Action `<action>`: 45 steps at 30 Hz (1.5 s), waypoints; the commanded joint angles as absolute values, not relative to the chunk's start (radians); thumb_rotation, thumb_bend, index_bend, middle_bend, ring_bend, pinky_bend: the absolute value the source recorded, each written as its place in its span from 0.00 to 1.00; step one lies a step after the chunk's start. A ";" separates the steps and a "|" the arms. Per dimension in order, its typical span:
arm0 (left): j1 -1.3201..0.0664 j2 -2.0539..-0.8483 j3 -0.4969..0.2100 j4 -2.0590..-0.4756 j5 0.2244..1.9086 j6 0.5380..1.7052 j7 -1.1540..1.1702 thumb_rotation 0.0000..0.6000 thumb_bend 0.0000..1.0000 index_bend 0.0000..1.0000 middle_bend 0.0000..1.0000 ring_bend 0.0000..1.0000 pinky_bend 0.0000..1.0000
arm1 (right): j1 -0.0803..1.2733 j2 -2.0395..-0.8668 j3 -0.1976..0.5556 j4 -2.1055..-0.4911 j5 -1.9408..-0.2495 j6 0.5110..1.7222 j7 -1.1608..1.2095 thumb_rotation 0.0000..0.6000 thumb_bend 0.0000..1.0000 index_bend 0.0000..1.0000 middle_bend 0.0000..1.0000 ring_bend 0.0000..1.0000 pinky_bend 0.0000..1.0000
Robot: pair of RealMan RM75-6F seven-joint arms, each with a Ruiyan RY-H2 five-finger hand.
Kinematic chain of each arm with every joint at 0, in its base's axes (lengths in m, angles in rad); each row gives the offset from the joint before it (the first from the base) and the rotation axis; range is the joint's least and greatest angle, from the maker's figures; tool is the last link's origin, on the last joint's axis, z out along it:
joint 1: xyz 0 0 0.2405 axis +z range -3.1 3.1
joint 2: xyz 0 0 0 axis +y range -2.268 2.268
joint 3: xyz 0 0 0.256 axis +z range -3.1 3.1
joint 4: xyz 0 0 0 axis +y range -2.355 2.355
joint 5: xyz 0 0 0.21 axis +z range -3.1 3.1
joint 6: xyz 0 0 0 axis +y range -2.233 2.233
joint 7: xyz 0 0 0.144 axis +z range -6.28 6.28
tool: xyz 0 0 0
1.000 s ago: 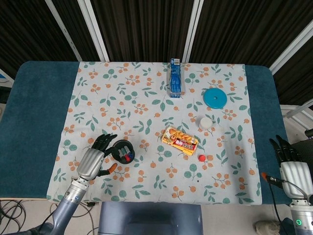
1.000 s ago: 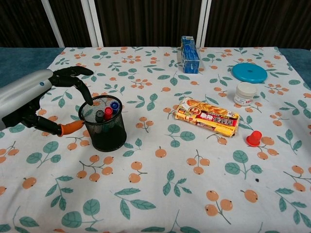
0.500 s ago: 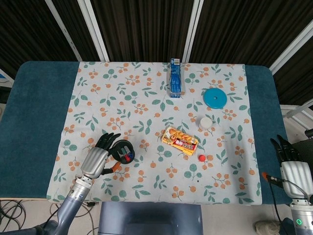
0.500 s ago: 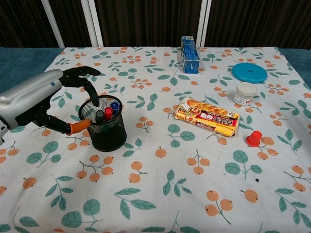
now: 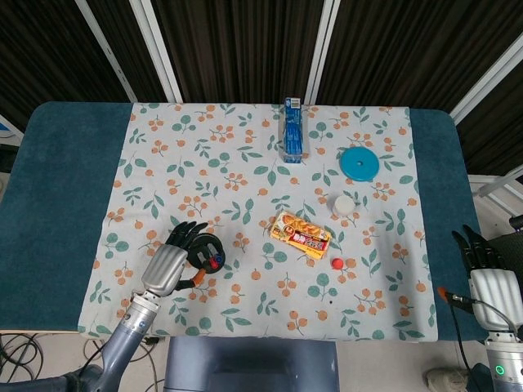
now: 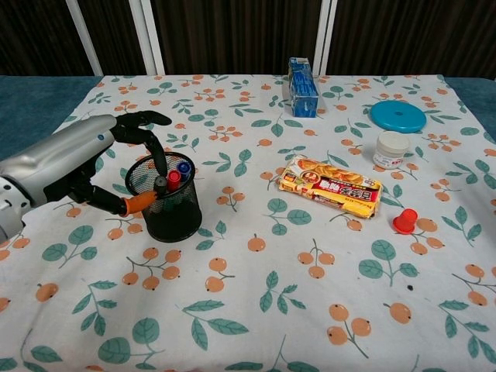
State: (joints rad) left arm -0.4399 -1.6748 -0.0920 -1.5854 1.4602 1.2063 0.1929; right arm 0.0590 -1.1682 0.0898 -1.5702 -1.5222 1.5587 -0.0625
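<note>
Black wire mesh forms the pen cup [image 6: 164, 206], which stands upright near the front left of the floral cloth [image 6: 256, 310] covering the table [image 5: 65, 204]. Everything below is placed relative to that cup.

Just left of the cup, the left robot hand [image 6: 101, 167] reaches over its rim to the black marker. Its dark fingers [image 6: 152, 139] arch over the far left part of the rim, with one fingertip dipping toward the markers inside. Its orange-tipped thumb [image 6: 138, 203] lies against the near left wall. The hand looks partly closed around the black marker, but whether it grips firmly cannot be told. The cup's long axis is vertical, and the forearm runs off to the left.

Inside the cup stand a black, a red and a blue marker [image 6: 172, 179], caps up.

Right of the cup lies a yellow snack packet [image 6: 331, 185], flat and slightly slanted. Right of it sit a small red cap [image 6: 404, 221] and, farther back, a white jar [image 6: 389, 149] and a blue disc [image 6: 397, 115]. A blue carton [image 6: 302, 77] stands far behind and to the right.

Far right, off the cloth, the right robot hand [image 5: 487, 269] hangs at the table's edge with fingers spread, holding nothing. The left hand is much the nearer one.
</note>
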 commanded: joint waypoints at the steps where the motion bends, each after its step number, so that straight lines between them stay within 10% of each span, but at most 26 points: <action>1: -0.442 -1.676 -0.091 -1.587 1.456 1.204 0.197 1.00 0.34 0.48 0.08 0.00 0.00 | 0.059 -1.168 0.090 -1.570 -1.522 1.559 -0.062 1.00 0.10 0.10 0.02 0.10 0.20; 45: -0.457 -1.638 -0.101 -1.653 1.428 1.224 0.212 1.00 0.38 0.55 0.08 0.00 0.00 | 0.059 -1.165 0.091 -1.576 -1.519 1.554 -0.054 1.00 0.10 0.10 0.02 0.10 0.20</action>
